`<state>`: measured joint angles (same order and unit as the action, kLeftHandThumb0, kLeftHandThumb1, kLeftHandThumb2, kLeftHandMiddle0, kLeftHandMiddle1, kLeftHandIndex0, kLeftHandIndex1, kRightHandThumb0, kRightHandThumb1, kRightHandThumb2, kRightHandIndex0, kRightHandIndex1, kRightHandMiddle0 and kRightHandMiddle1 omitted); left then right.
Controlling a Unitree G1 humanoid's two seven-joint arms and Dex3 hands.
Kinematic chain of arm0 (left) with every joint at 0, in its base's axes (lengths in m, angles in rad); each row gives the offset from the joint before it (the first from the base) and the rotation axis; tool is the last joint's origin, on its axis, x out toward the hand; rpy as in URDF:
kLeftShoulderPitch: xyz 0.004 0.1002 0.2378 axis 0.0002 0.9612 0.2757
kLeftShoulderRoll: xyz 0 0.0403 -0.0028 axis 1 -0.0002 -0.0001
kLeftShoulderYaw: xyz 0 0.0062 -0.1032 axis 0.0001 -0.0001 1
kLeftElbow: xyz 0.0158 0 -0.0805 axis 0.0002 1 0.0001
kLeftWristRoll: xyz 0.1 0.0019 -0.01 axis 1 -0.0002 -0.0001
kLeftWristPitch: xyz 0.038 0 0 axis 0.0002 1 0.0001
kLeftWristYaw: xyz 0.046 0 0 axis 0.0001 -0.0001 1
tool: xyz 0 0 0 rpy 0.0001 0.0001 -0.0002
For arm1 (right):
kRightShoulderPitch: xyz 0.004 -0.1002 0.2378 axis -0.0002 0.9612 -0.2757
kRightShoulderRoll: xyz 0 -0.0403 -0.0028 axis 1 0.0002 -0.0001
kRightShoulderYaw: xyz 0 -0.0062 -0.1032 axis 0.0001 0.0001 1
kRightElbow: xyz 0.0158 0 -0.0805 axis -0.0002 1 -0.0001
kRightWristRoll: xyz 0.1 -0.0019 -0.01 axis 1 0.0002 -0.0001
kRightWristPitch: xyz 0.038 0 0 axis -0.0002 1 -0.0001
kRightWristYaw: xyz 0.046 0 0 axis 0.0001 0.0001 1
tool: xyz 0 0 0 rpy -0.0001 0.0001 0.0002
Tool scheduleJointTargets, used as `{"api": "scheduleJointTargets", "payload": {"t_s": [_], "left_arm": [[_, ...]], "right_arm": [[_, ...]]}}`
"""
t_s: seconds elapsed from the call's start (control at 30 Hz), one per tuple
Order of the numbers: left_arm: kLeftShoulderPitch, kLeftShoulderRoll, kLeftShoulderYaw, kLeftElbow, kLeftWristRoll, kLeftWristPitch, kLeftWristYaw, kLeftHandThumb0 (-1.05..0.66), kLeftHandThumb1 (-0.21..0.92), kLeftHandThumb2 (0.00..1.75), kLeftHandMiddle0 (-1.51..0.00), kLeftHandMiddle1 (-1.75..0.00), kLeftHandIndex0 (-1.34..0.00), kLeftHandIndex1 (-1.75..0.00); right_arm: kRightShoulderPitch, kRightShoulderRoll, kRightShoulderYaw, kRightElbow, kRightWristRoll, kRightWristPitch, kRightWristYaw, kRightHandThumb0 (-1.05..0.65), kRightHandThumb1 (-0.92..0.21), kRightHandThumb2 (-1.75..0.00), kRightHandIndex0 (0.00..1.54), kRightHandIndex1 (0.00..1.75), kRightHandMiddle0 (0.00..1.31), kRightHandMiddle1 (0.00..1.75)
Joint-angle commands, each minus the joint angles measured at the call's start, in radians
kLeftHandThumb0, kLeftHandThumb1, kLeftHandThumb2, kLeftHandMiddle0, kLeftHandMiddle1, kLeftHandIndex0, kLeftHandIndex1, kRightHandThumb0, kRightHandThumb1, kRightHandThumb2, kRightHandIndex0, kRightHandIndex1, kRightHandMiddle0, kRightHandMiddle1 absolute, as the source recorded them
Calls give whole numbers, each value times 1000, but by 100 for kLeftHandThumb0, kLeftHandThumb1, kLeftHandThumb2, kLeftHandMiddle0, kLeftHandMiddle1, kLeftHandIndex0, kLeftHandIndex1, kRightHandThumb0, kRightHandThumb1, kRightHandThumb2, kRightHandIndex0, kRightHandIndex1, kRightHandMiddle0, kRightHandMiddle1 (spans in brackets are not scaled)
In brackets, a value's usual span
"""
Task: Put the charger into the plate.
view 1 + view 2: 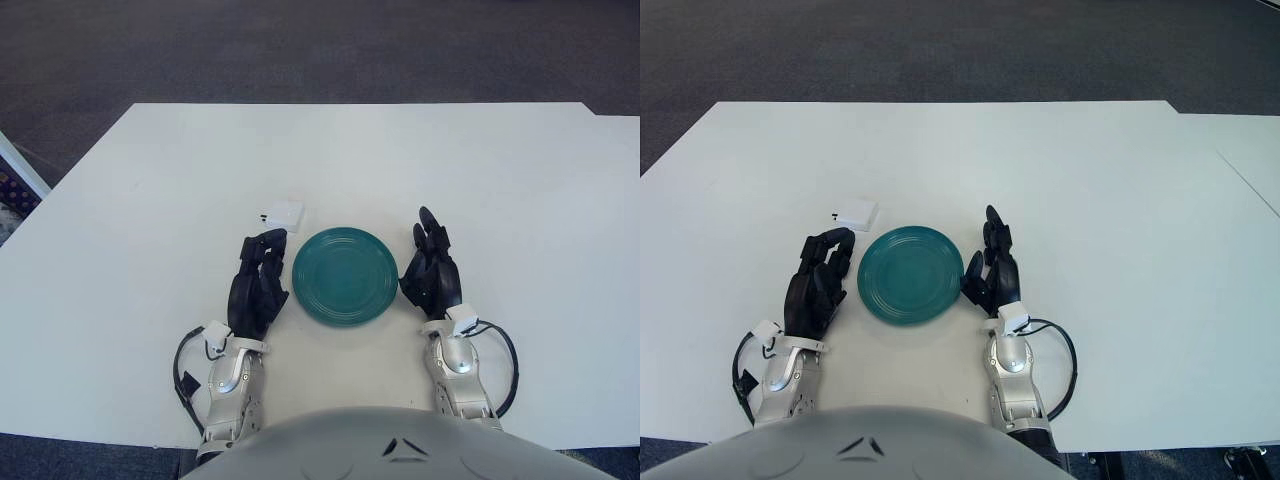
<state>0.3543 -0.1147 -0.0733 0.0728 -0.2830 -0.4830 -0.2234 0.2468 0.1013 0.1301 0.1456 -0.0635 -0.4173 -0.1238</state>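
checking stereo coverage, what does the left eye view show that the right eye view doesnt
Only the left eye view shows a patterned object past the table's left edge. Only the right eye view shows dark feet below the table's near right corner. Both show the charger on the table beyond the left hand, the teal plate, and the right hand beside the plate.

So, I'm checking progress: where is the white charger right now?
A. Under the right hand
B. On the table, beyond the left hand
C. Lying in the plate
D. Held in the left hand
B: the charger lies on the table, just past the left hand and outside the plate.
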Motion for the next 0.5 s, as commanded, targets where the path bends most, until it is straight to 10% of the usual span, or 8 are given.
{"api": "scheduleJointTargets", "payload": {"t_s": [0.0, 0.1, 0.27, 0.47], "left_arm": [[13, -25, 12, 54, -1, 15, 16, -105, 92, 73, -24, -3, 0, -123], [-22, 7, 49, 35, -2, 29, 27, -105, 92, 73, -28, -4, 0, -132], [-139, 194, 165, 8, 139, 60, 63, -105, 92, 82, -8, -3, 0, -54], [-320, 447, 214, -88, 548, 74, 143, -105, 92, 93, -1, 0, 0, -22]], "right_arm": [[39, 18, 2, 54, 1, 47, -4, -66, -92, -102, 7, 0, 0, 30], [29, 22, 3, 65, -4, 39, -11, -66, -92, -102, 6, 0, 0, 29], [1, 12, -15, 117, 8, 7, -8, -68, -92, -102, 7, 1, 0, 29], [-21, 5, -18, 167, 0, -55, -6, -68, -92, -101, 7, 0, 0, 28]]}}
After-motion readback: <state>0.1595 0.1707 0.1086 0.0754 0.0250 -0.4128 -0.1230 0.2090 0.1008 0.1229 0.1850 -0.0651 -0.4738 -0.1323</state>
